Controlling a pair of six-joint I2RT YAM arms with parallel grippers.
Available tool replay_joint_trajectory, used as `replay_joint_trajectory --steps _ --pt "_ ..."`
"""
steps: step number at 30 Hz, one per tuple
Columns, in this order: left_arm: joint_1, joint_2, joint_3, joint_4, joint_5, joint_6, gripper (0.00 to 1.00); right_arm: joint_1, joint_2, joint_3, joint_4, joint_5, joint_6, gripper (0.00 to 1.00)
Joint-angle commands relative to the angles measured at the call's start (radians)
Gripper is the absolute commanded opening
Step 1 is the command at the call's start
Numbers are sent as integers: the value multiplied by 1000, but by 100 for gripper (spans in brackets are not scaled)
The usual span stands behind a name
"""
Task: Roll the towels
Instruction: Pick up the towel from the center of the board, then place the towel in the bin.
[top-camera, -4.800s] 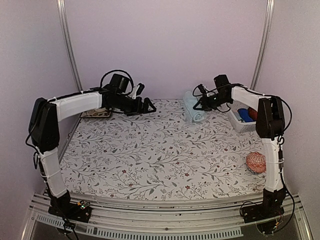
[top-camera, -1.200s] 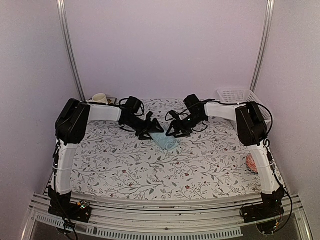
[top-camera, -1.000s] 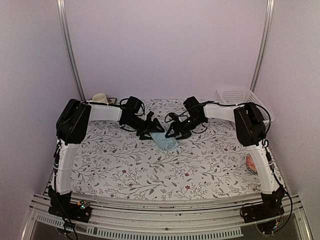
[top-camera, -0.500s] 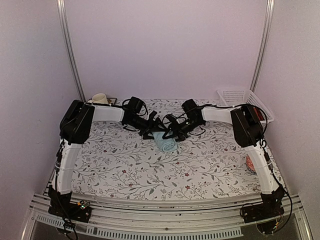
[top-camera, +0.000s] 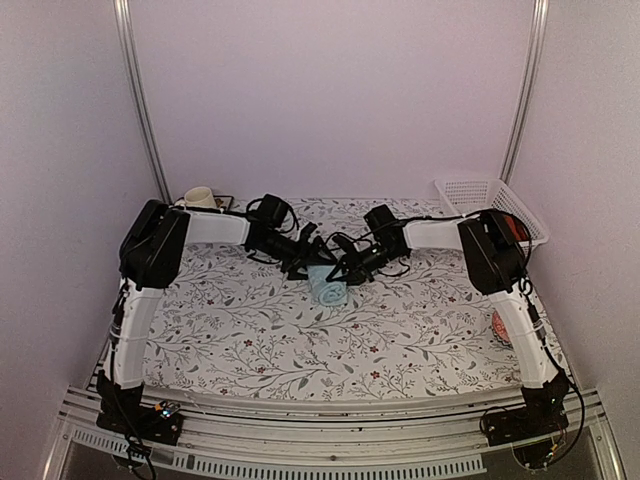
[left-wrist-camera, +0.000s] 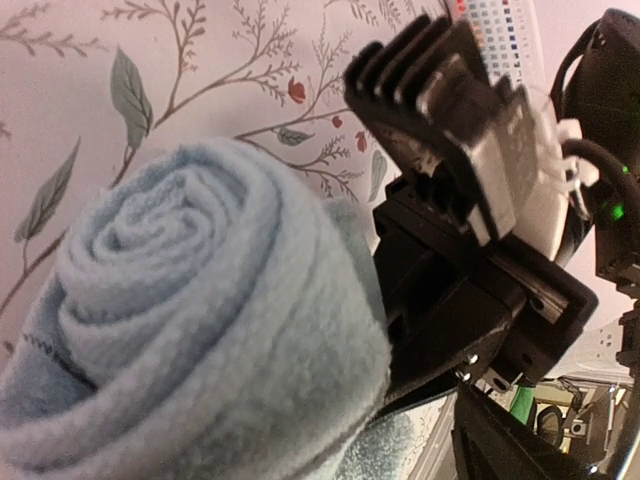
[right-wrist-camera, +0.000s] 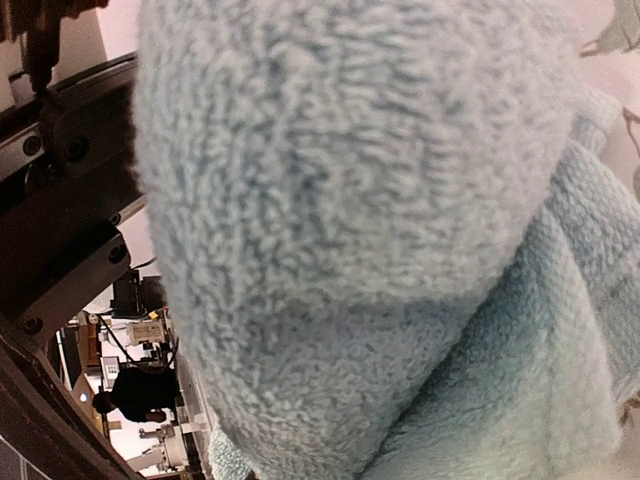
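A light blue towel (top-camera: 327, 286), rolled up, lies on the floral tablecloth (top-camera: 300, 340) at mid-table. My left gripper (top-camera: 306, 264) is at its upper left end and my right gripper (top-camera: 346, 268) at its upper right end, both touching it. In the left wrist view the roll's spiral end (left-wrist-camera: 180, 300) fills the left side, with the right gripper's black body (left-wrist-camera: 470, 250) just behind it; one own finger (left-wrist-camera: 530, 450) shows far to the lower right. In the right wrist view the towel (right-wrist-camera: 350, 200) fills the frame and hides my fingers.
A white basket (top-camera: 478, 192) stands at the back right with a red thing (top-camera: 516, 228) by it. A cup (top-camera: 199, 196) stands at the back left. A pink patterned ball (top-camera: 499, 326) lies at the right edge behind the right arm.
The right gripper has closed on the towel over the last second; the left is still open. The towel has stayed in much the same place and looks about the same.
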Motion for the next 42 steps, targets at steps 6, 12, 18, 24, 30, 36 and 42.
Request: replay_joint_trajectory --steps 6,12,18,24,30,36,42 --pt "57 -232 -77 50 -12 16 97 -86 -102 -12 41 40 -6 2" --pt "112 -322 -88 4 -55 40 97 -173 -154 78 -71 101 -106 2" --pt "121 -341 -113 -37 -74 64 97 -294 -202 212 -186 210 -185 2" --pt "121 -357 -152 -54 -83 74 97 -433 -228 316 -244 355 -255 2" --pt "123 -368 -156 -110 -108 115 97 -517 -233 339 -250 523 -301 2" --pt "123 -379 -166 -136 -125 136 97 -577 -226 346 -215 664 -361 2" --pt "127 -387 -178 -166 -139 152 97 -612 -183 430 -238 780 -412 2"
